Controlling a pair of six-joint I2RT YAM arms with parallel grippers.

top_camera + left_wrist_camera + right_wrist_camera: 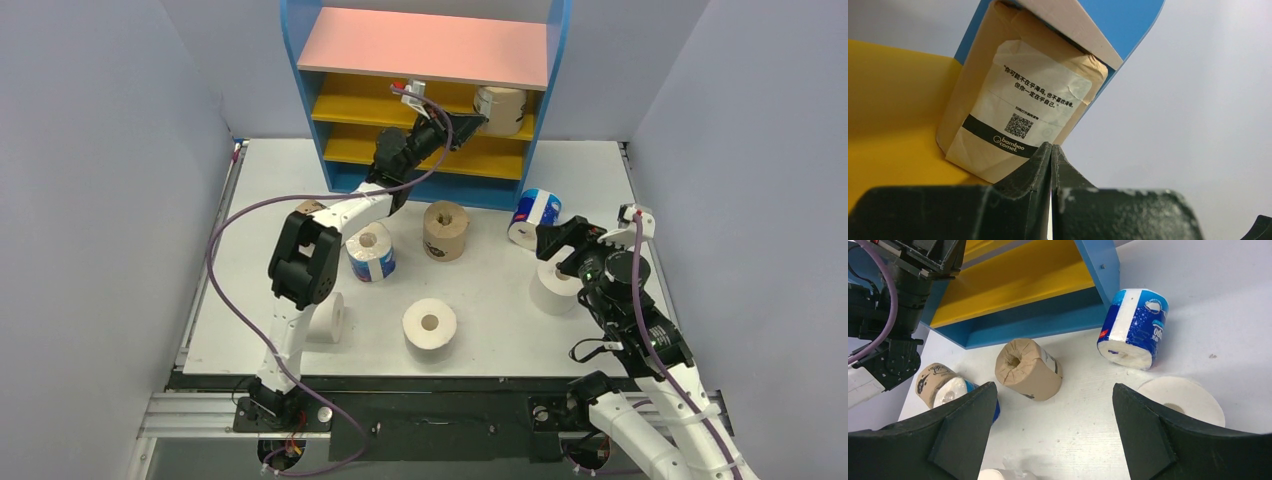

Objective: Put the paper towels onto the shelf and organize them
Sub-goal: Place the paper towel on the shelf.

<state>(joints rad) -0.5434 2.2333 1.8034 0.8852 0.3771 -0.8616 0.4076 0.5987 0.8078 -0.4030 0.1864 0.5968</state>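
Note:
The shelf (pixel 425 45) stands at the back of the table, and one tan-wrapped paper towel roll (pixel 500 108) stands upright at the right end of its upper yellow board. My left gripper (pixel 470 122) reaches into that level, shut and empty, its tips (pixel 1051 146) just in front of the labelled roll (pixel 1018 115). Several paper towels remain on the table: a tan one (pixel 446 230), blue-and-white ones (pixel 371 252) (pixel 535 218), and white ones (pixel 430 325) (pixel 328 318) (pixel 553 288). My right gripper (pixel 560 240) hangs open over the white roll (pixel 1182 397), empty (pixel 1054 387).
Another tan roll (pixel 310 207) is partly hidden behind the left arm. The left arm's purple cable (pixel 240 215) loops over the table's left side. Grey walls close in both sides. The shelf's lower yellow board (pixel 1023 285) holds nothing that I can see.

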